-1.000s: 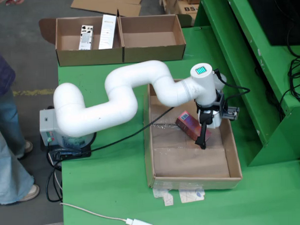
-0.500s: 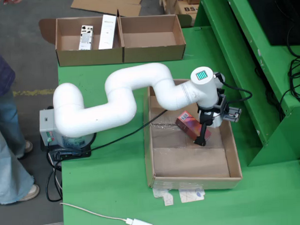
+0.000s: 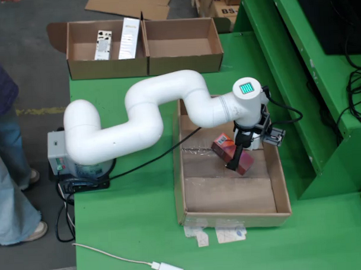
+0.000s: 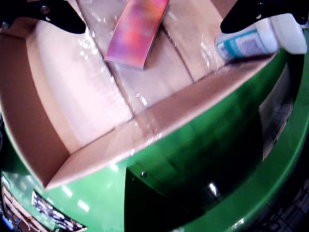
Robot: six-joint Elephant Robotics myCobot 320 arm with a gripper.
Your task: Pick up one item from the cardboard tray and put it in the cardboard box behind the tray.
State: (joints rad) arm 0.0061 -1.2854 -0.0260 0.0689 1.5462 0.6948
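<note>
1. Fixed overhead view: one white arm (image 3: 138, 121) reaches from its base at 9 o'clock across the green table (image 3: 135, 202) to the cardboard tray (image 3: 280, 188) at 3 o'clock.
2. The gripper (image 3: 239, 156) hangs over the tray's upper half, directly above one red box (image 3: 227, 146). This placement suits a vertical descent onto the item.
3. The cardboard box (image 3: 184, 61) sits at 12 o'clock, well apart from the tray. It has two compartments. The left compartment holds two white packages (image 3: 103, 44), one lying flat and one leaning on the divider. The right compartment shows no contents.
4. A white bottle (image 3: 277, 135) lies at the tray's right wall, near the gripper mount.
5. Count in this view: one arm, one tray, one box, one red item, one bottle, two packages.
6. Gripper-mounted view: the two dark fingers (image 4: 63, 14) appear at 10 and 2 o'clock, spread wide, with nothing between them.
7. The red box (image 4: 137, 30) lies flat on the tray floor at 12 o'clock, between the fingers but below them, not gripped.
8. The bottle (image 4: 260, 41) rests at 2 o'clock against the tray wall (image 4: 145, 133), just beside the right finger.
9. Judgement: the pick is not yet made; the red box appears to be the target.
</note>
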